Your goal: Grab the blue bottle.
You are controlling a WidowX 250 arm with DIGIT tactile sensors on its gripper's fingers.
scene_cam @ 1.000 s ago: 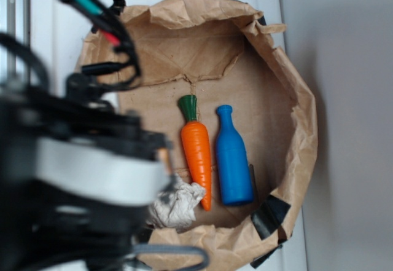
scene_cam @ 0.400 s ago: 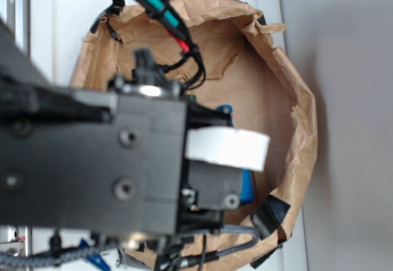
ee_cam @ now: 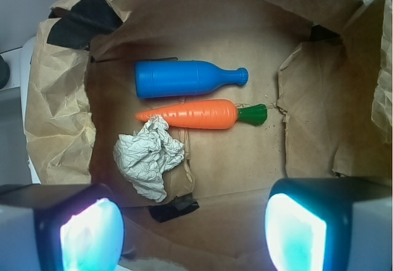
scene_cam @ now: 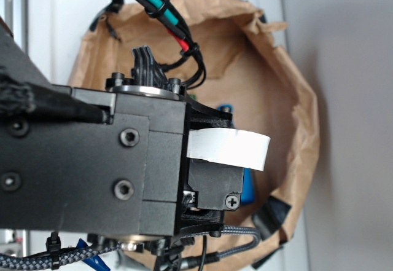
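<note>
The blue bottle lies on its side on the floor of a brown paper bag, neck pointing right in the wrist view. My gripper hangs above the bag, open wide, with nothing between its glowing fingertips. The bottle sits well ahead of the fingers and apart from them. In the exterior view the arm hides most of the bottle; only its cap and a sliver of the blue bottle body show.
An orange carrot with a green top lies parallel to the bottle, just nearer the gripper. Crumpled white paper sits beside the carrot's tip. Raised crinkled bag walls ring everything. Black tape patches the bag.
The arm has swung from the left to over the bag, now covering the carrot, the crumpled paper and most of the bottle in the exterior view. The objects have not moved.
</note>
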